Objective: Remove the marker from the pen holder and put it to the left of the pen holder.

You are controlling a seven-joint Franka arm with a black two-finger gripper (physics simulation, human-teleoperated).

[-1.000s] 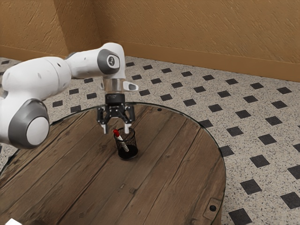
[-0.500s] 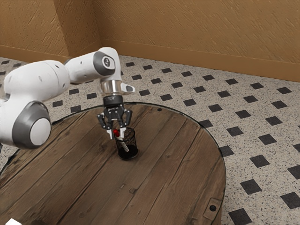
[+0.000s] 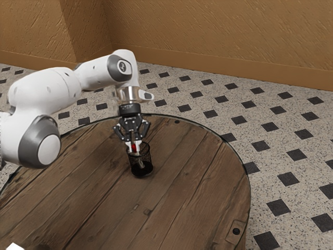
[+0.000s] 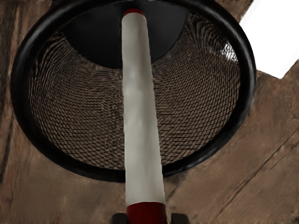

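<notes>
In the exterior view my gripper (image 3: 134, 148) is at the rim of the black mesh pen holder (image 3: 142, 169), shut on the red-capped upper end of the marker (image 3: 140, 163). The marker's white body slants down into the holder. The wrist view has the gripper (image 4: 147, 219) with dark fingertips on both sides of the red cap. There the marker (image 4: 139, 107) crosses the round rim of the pen holder (image 4: 250, 84), its far end inside near the black base.
The round wooden table (image 3: 99, 192) carries the holder near its back edge. A white object (image 4: 275, 37) lies beyond the holder's rim in the wrist view. Another white corner (image 3: 14, 246) shows at the exterior view's lower left.
My gripper first lowered toward the marker's cap, then shifted slightly to the exterior view's right as its fingers closed on it. The marker's capped end now stands more upright; the holder has not moved.
</notes>
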